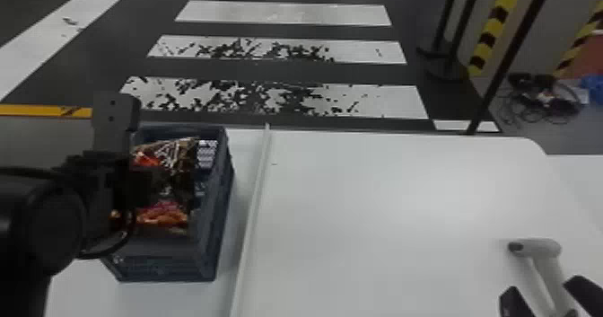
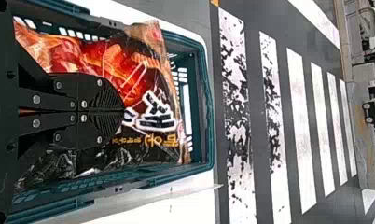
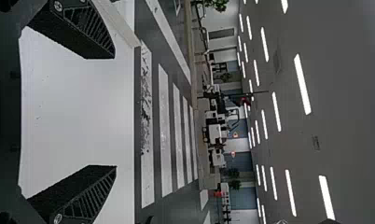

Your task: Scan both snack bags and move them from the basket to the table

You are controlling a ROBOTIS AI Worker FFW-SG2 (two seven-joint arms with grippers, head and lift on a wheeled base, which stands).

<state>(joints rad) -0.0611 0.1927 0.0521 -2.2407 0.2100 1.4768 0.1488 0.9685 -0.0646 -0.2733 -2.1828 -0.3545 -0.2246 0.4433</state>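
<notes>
The left gripper (image 1: pixel 150 186) is over the basket (image 1: pixel 208 251), on the left of the scene. In the left wrist view, the left gripper (image 2: pixel 122 112) is clenched, its two fingers drawn together against a red and black snack bag (image 2: pixel 150 70); I cannot tell whether any of the film is pinched between them. The snack bag is inside the dark blue-green basket, reaching towards its far end. Crumpled black packaging (image 2: pixel 48 170) also lies in there, towards the right side; whether it belongs to a second bag I cannot tell.

The right gripper (image 1: pixel 540 285) is at the near right, over the white table (image 1: pixel 381 204), released, with its fingers spread wide apart and nothing gripped between them. A pale handheld scanner (image 1: pixel 538 248) is just beside it, its head pointing left and its handle running nearer and to the right.

A raised pale strip (image 1: pixel 255 195) runs from near to far, just right of the basket. Beyond the table, white stripes (image 1: pixel 278 97) cross the dark floor, and tangled cables (image 1: pixel 545 98) lie at the far right
</notes>
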